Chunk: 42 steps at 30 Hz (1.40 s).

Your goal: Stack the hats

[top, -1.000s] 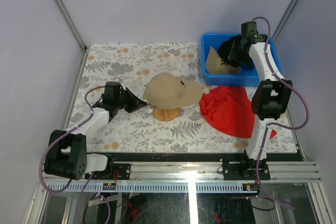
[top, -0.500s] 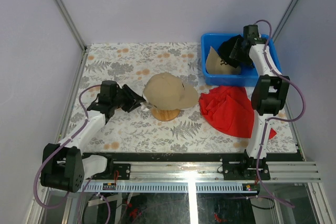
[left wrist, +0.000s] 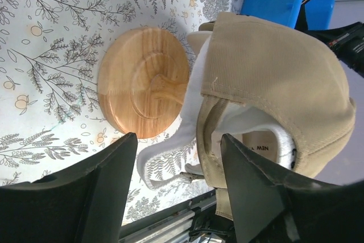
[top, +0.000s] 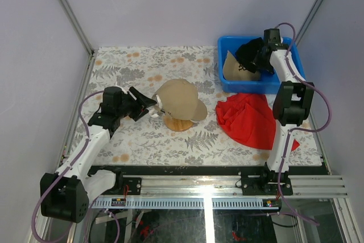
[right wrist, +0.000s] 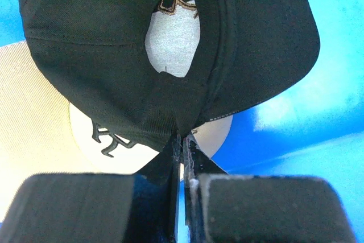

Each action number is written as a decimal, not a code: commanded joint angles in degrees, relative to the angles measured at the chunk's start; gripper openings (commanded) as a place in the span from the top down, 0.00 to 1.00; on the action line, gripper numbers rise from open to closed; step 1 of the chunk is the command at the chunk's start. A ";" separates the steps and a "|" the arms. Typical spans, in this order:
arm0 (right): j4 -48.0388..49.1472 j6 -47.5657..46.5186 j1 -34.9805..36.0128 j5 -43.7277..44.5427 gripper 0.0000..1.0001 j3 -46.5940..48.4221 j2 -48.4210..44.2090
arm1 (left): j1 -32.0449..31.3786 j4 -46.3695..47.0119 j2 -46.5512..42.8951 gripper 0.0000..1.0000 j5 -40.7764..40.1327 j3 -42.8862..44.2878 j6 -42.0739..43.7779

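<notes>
Left gripper point(left wrist: 177, 143) released tan cap point(left wrist: 273, 78), right gripper point(right wrist: 182, 140) pinched black cap point(right wrist: 102, 38)

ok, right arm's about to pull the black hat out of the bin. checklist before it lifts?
1. Right gripper shut on the black hat: ok, it is pinching the fabric at the hat's edge.
2. Left gripper released: ok, jaws open, nothing held.
3. Left gripper clear of the stack: not ok, it sits close beside the top tan hat.
4. Stack seated: cannot tell; the top tan hat covers the white hat, hiding the fit on the wooden stand.
5. Black hat free of the second tan hat in the blue bin: cannot tell, it lies over it.
6. Route to the stand: ok, only the red cloth lies between.
</notes>
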 commanded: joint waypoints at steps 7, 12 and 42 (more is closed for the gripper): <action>4.10 -2.08 -0.68 2.47 1.00 -3.73 -17.80 | 0.52 0.18 -3.03 0.35 -2.54 5.23 -1.25; 0.41 -2.50 -0.68 0.15 1.00 -0.42 -21.43 | 0.60 -0.42 -3.36 0.33 -3.51 7.58 -0.94; 7.86 21.36 -0.68 -49.95 1.00 -3.64 -45.14 | -2.82 9.25 14.20 0.18 20.02 42.30 5.10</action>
